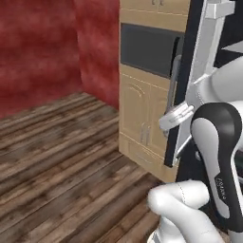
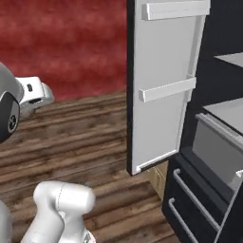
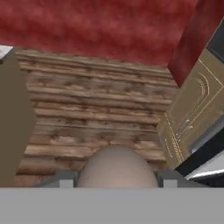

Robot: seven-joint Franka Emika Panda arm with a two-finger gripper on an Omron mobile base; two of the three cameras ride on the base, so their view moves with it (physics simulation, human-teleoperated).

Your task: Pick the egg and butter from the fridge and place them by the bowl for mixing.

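The gripper (image 3: 117, 183) is clamped on the egg (image 3: 117, 168). In the hand view the tan, rounded shell sits between the two grey fingertips (image 3: 65, 180), one on each side, with the wooden floor (image 3: 96, 109) and the red wall (image 3: 100, 26) beyond it. In the left base view the gripper (image 1: 175, 116) is just beside the outer edge of the open fridge door (image 1: 182, 95), near its long grey handle (image 1: 174, 80); the egg itself is too small to pick out there.

The fridge (image 2: 223, 142) stands open. Its grey door liner (image 2: 161, 95) with two shelf rails faces the right base camera, and the inner shelves and drawers show at the right. The tan wooden cabinet (image 1: 142, 109) stands behind the door.

Handling notes, by judgement:
- The egg is light, rigid and brittle. Its shell will crack under excess squeeze or a hard set-down.
- The curved, smooth surface offers little contact area, so it can slip or roll out of the pads.
- The best hold is across the widest girth, pads opposed and centred, with moderate force.
- Clearance past the door edge needs watching while the egg is carried.

The butter and the bowl cannot be located from here.
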